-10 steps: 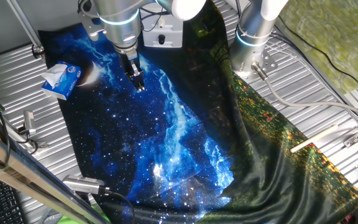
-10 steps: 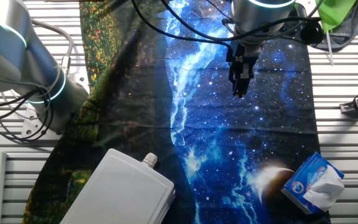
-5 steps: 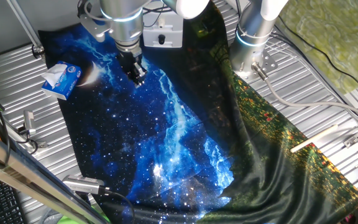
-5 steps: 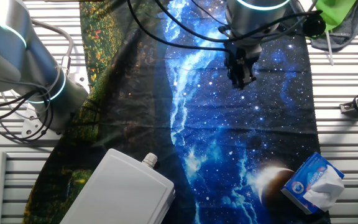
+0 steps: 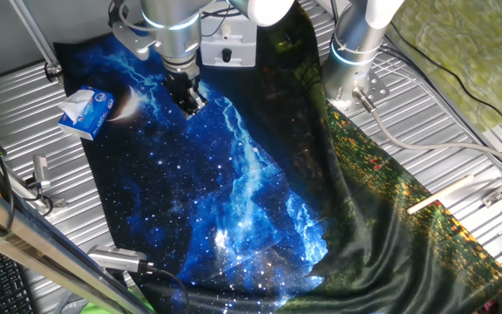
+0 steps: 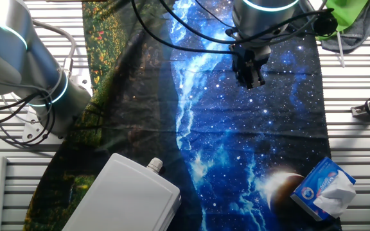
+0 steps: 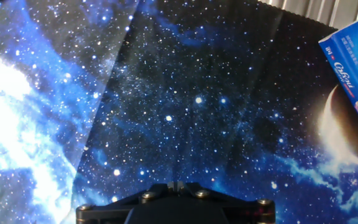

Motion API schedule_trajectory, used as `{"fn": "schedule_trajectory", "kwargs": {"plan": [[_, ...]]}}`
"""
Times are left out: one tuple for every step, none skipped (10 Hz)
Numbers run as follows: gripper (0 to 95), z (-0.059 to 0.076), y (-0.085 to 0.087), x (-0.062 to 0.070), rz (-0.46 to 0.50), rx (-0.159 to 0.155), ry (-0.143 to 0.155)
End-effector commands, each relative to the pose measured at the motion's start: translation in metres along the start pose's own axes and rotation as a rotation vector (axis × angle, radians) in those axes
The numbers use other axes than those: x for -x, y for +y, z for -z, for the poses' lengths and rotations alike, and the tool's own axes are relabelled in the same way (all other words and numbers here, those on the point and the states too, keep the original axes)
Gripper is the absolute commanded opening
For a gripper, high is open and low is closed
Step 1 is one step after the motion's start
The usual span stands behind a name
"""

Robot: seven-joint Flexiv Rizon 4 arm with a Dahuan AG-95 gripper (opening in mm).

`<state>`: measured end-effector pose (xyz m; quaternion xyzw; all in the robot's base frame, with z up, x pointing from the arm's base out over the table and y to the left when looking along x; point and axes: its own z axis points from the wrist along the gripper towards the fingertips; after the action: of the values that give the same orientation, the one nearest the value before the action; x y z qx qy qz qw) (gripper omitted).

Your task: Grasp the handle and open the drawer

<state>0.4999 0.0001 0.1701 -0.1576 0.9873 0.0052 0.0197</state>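
White boxy plastic drawer (image 6: 122,196) with its small knob handle (image 6: 154,165) sits at the galaxy-print cloth's (image 5: 225,201) edge, well apart from the black two-finger gripper (image 6: 252,79), fingers pressed together, hovering above the cloth near a blue-and-white tissue box (image 5: 86,112).

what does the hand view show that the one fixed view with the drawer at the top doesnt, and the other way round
Only the hand view shows the print on the tissue box up close, at its right edge, with the jaws' base at the bottom. It shows no drawer. Only the fixed view shows the drawer at the far end of the cloth with the handle on its front, the gripper hanging above the cloth short of it, and a second arm. Both show the starry blue cloth and the tissue box.
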Motion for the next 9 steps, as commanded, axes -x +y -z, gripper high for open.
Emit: {"fn": "schedule_trajectory", "kwargs": {"plan": [[0.0, -0.001, 0.0, 0.001, 0.048, 0.008, 0.045], [0.0, -0.001, 0.001, 0.001, 0.064, 0.002, 0.051], [0.0, -0.004, 0.004, 0.003, 0.144, -0.01, 0.076], [0.0, -0.008, 0.006, 0.005, 0.167, -0.008, 0.078], [0.0, -0.014, 0.006, 0.006, 0.206, 0.003, 0.088], [0.0, -0.019, 0.006, 0.006, 0.217, 0.039, 0.168], [0.0, -0.021, 0.006, 0.006, 0.218, 0.057, 0.22], [0.0, -0.023, 0.006, 0.006, 0.22, 0.053, 0.276], [0.0, -0.025, 0.005, 0.006, 0.227, 0.031, 0.325]]}}
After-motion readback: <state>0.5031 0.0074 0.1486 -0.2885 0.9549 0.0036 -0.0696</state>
